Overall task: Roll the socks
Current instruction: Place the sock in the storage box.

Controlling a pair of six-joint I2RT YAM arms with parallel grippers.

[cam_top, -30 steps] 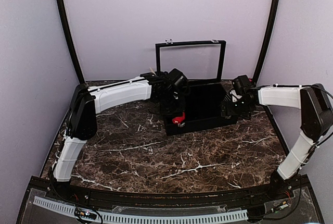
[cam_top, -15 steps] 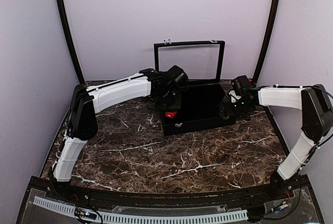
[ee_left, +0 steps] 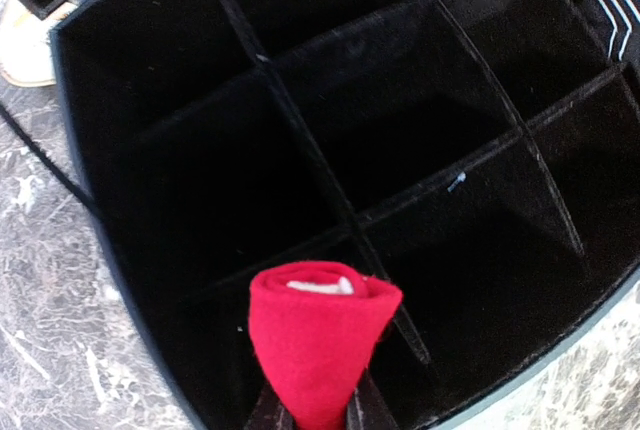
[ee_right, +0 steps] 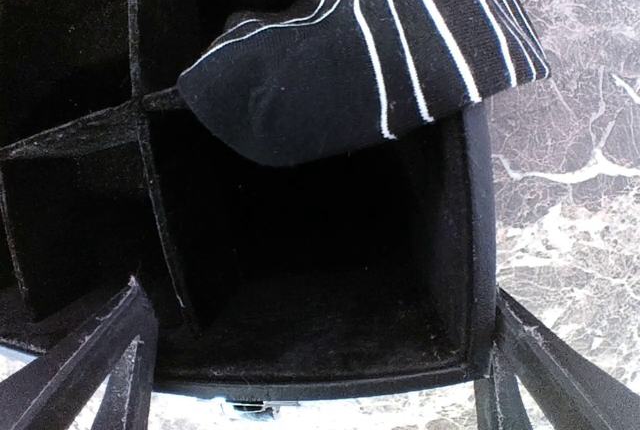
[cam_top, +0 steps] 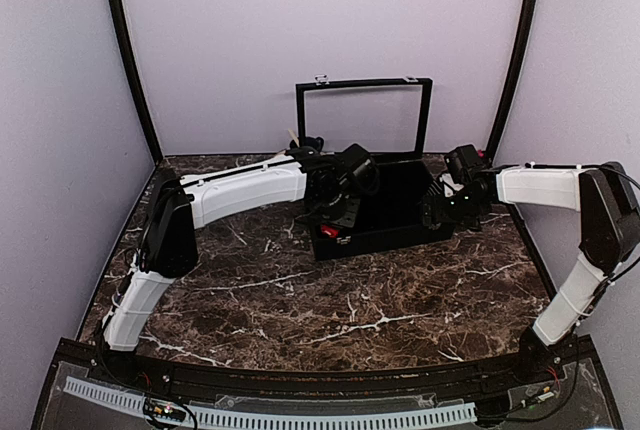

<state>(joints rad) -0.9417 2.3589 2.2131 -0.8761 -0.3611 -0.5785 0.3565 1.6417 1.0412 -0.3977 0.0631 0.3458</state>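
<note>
The red sock (ee_left: 318, 345) is rolled into a tight bundle with a white part showing at its top. My left gripper (ee_left: 318, 412) is shut on it and holds it over the near-left compartments of the black divided box (ee_left: 300, 165). In the top view the roll (cam_top: 329, 232) shows as a small red spot at the box's front left corner, under the left gripper (cam_top: 336, 222). My right gripper (ee_right: 312, 375) is open and empty, its fingers (ee_right: 95, 350) straddling the right end of the box (ee_right: 478, 250). It also shows in the top view (cam_top: 440, 212).
A black sock with white stripes (ee_right: 370, 40) is draped over a divider at the box's right end. The box's open lid (cam_top: 365, 115) stands upright behind the box (cam_top: 395, 238). Brown marble table (cam_top: 300, 300) lies in front of the box.
My left arm has turned its gripper over the box, keeping the red roll near the box's front left corner. The right arm has barely moved.
</note>
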